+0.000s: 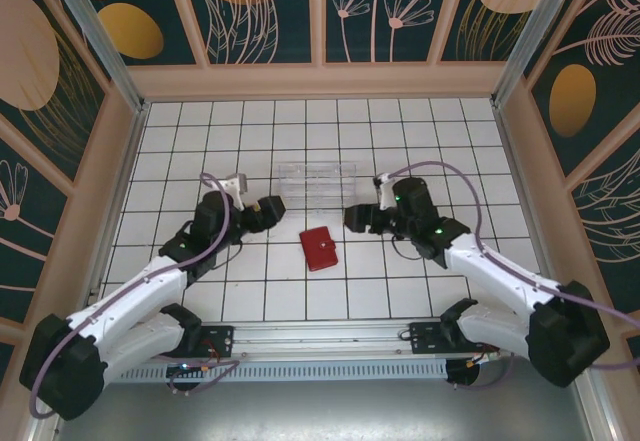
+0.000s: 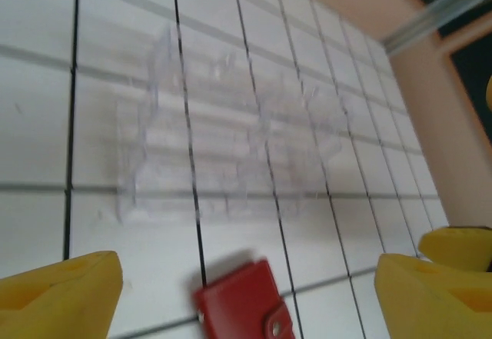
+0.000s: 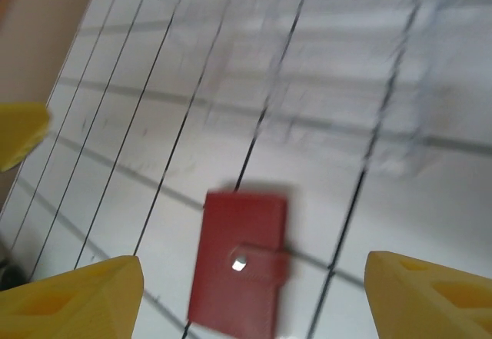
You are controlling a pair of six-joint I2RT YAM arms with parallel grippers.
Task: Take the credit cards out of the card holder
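Two arms lean in over the white tiled table (image 1: 250,131) in the top view. The left gripper (image 1: 268,208) and right gripper (image 1: 355,219) face each other, well apart. The card holder (image 1: 318,248), a small flat red rectangle, lies folded near the middle of the table, a bit toward the near edge, between the two grippers and touching neither. A clear plastic tray (image 1: 317,183) with ribbed compartments sits just beyond it toward the far edge.

Left wrist view: chunky matte yellow fingertips (image 2: 58,297) sit at both bottom corners, jaws spread wide with nothing between them. The card holder (image 2: 242,304) shows up low in the middle, smooth red leather-ish surface, with a small metal snap on its tab. The tray (image 2: 231,151) is a see-through, blurry rectangle further out.

Right wrist view: same deal, wedge-shaped yellow fingertips (image 3: 73,300) wide apart and gripping nothing. The card holder (image 3: 240,271) lies flat on the tiles, tab snapped shut with a shiny round stud. It's all pretty motion-blurred.
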